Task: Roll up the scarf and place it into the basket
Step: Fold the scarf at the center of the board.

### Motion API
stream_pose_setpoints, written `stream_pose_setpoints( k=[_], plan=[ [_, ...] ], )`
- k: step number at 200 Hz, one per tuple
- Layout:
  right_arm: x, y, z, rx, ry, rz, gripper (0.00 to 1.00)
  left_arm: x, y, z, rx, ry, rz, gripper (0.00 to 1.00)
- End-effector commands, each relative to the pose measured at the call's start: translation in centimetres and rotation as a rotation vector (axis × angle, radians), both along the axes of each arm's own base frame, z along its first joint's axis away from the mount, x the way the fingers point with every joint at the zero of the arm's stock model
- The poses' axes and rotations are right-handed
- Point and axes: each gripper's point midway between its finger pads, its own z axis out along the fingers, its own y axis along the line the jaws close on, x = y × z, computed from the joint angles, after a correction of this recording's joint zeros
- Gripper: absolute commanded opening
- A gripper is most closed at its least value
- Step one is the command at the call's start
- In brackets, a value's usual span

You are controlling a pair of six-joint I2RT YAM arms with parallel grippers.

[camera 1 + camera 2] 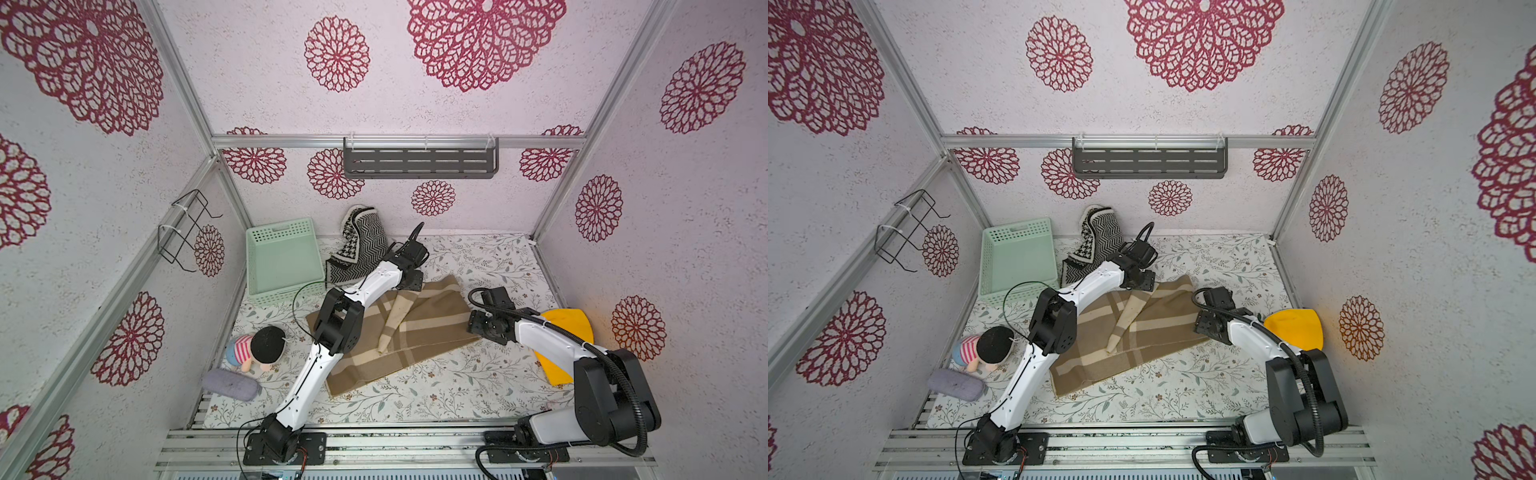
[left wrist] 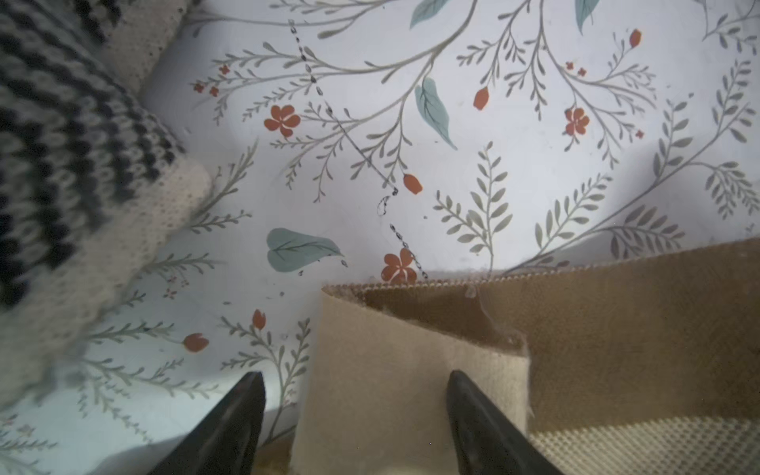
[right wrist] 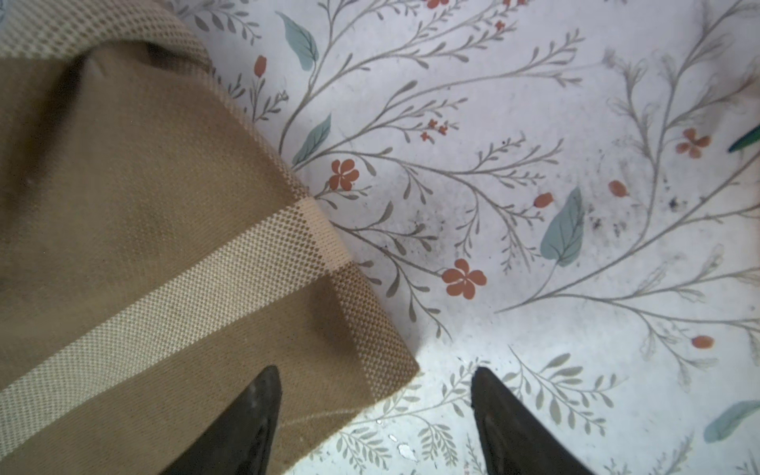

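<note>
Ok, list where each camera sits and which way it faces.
Top views: high above the arm bases, looking down and forward at the floral-print table, left arm, right arm, pale mint-green perforated plastic basket and brown-and-cream plaid woven scarf.
Left wrist: on the left arm, facing down past the open left gripper at the scarf's folded flap and a black-and-white knitted cloth.
Right wrist: on the right arm, facing down past the open right gripper at a scarf corner.
Shared: all four show scarf and table.

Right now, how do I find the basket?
Look to the flowery table, its far corner below the black wire rack. The basket sits there: mint green, holey sides, unlike the zigzag black-and-white knit beside it.
</note>
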Motion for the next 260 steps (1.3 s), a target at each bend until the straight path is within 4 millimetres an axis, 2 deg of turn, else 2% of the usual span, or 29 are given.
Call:
stream_pose_setpoints(
  k=[1,21,65,89,108,130,161,187,208,228,240,260],
  plan=[
    [0.4,-0.3,-0.2,0.018,-0.011,-0.028,0.76,0.2,-2.0,2.2,0.011,-0.084,-0.069,0.73],
    [0.5,-0.2,-0.4,0.022,-0.009,-0.027,0.76,0.0,-2.7,1.5,0.018,-0.079,-0.086,0.73],
    [0.5,-0.6,-1.1,0.015,0.003,-0.041,0.76,-0.2,-4.3,1.5,0.022,-0.113,-0.13,0.74],
    [0.5,-0.5,-1.6,0.024,0.009,-0.046,0.76,-0.2,-3.9,0.3,0.048,-0.097,-0.115,0.73],
    [0.6,-0.4,-1.9,0.033,0.012,-0.05,0.76,-0.1,-3.5,-0.6,0.068,-0.088,-0.099,0.68],
    [0.6,-0.3,-2.2,0.037,0.017,-0.051,0.75,0.0,-3.5,-1.2,0.067,-0.083,-0.09,0.57],
    [0.8,-0.6,-2.5,0.031,0.021,-0.059,0.74,0.9,-3.3,-0.4,0.049,-0.105,-0.055,0.27],
    [0.9,-0.7,-2.8,0.029,0.023,-0.064,0.72,1.7,-2.4,1.6,0.043,-0.145,-0.008,0.0],
    [1.0,-0.9,-3.1,0.022,0.025,-0.071,0.68,2.1,-1.7,4.3,0.044,-0.201,0.023,0.0],
    [1.1,-1.2,-3.4,0.017,0.035,-0.08,0.62,2.1,-1.0,7.8,0.024,-0.255,0.058,0.0],
    [1.2,-1.4,-3.7,0.016,0.041,-0.082,0.54,1.9,-0.2,10.3,0.017,-0.292,0.087,0.0],
    [1.4,-1.4,-3.6,0.031,0.039,-0.084,0.34,1.1,1.6,14.3,0.01,-0.352,0.142,0.0]
  ],
)
